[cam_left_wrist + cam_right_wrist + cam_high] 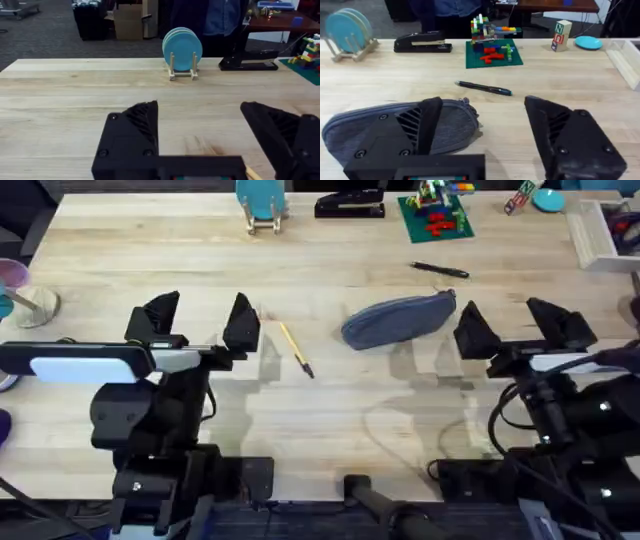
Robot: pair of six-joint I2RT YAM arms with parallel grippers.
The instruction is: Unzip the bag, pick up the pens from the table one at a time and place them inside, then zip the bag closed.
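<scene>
Two grippers face you, both with fingers spread apart and holding nothing: your left gripper sits over bare table, and your right gripper sits just right of the bag. That grey-blue bag lies on its side near the table's middle. To its left you have the yellow-tan pen, lying apart from it with its dark tip toward you. Beyond the bag you will find the black pen, and farther still the stapler and green brick plate.
</scene>
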